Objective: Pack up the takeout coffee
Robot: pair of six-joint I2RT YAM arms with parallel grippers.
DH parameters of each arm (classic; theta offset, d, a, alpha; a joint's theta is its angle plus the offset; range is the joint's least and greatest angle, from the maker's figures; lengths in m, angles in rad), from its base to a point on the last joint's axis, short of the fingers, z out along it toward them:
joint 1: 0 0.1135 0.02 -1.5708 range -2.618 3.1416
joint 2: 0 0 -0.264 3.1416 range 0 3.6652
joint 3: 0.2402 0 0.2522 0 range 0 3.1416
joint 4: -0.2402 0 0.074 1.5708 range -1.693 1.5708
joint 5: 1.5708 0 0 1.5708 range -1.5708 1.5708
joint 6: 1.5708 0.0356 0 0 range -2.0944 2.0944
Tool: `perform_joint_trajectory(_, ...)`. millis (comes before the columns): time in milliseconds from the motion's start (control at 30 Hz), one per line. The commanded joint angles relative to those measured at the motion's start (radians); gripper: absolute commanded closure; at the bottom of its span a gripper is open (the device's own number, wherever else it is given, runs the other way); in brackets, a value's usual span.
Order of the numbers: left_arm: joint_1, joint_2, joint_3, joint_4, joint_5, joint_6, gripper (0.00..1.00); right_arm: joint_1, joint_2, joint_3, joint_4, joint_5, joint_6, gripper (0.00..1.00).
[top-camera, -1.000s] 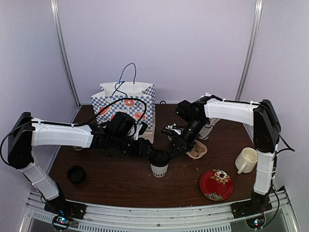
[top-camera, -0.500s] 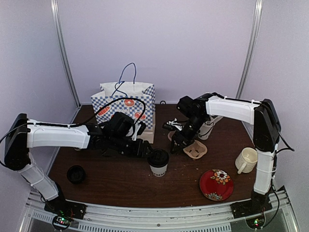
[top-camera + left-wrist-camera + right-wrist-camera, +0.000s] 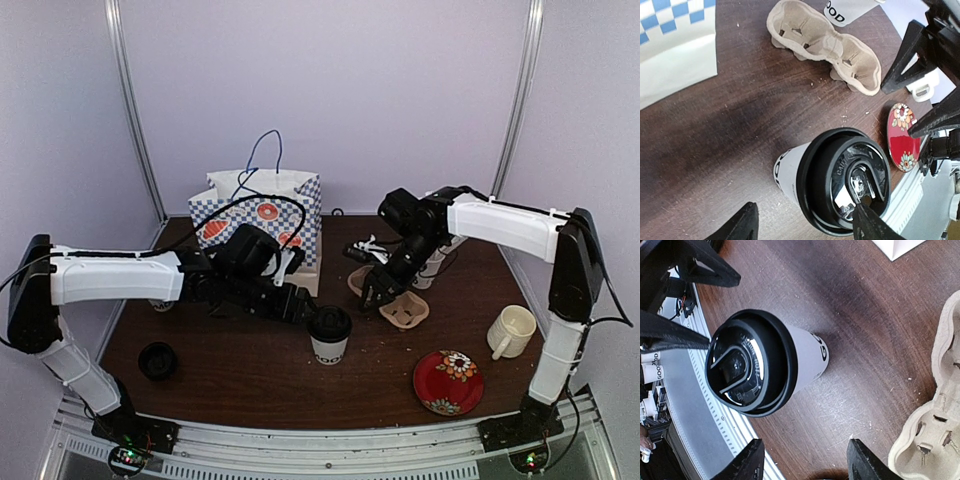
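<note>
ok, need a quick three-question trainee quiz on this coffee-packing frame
1. True or false: the white paper cup with the black plastic lid sits in the beige moulded-pulp cup carrier.
2. That cup is: A upright, B on its side, C upside down.
3. What do the left gripper and right gripper hold?
Key: 1 false, it stands on the brown wooden table beside the carrier; 2 A; 3 nothing, both are open.

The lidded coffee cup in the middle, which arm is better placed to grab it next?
Probably left: the left gripper hangs open right at the lidded cup, which lines up between its fingers, while the right gripper, also open, sits farther off by the cardboard carrier.
</note>
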Motion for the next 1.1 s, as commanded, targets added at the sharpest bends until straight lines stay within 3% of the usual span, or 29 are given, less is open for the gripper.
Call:
perform_joint_trajectory(0, -0.004, -0.016, 0.057, -0.036, -0.036, 0.065, 0.34, -0.003, -0.042, -0.061, 0.043, -0.04, -0.015, 0.41)
perform_joint_trajectory(133, 0.003, -0.007, 0.073, -0.036, -0.034, 0.089, 0.36, -0.002, -0.068, -0.127, 0.109, -0.108, 0.018, 0.42)
perform_joint_trajectory(300, 0.027, 0.03, 0.105, 0.001, -0.006, 0.096, 0.36, 0.012, -0.064, -0.179, 0.17, -0.166, 0.061, 0.35)
perform_joint_trajectory(633, 0.037, 0.087, 0.134, 0.012, 0.031, 0.092, 0.4, 0.021, 0.018, -0.113, 0.14, -0.214, 0.057, 0.47)
perform_joint_trajectory(900, 0.037, -0.045, 0.052, -0.065, -0.058, -0.025, 0.41, 0.021, 0.016, -0.105, 0.132, -0.215, 0.054, 0.48)
perform_joint_trajectory(1067, 0.038, -0.148, -0.061, -0.057, -0.053, -0.157, 0.51, 0.012, 0.007, -0.11, 0.133, -0.22, 0.051, 0.49)
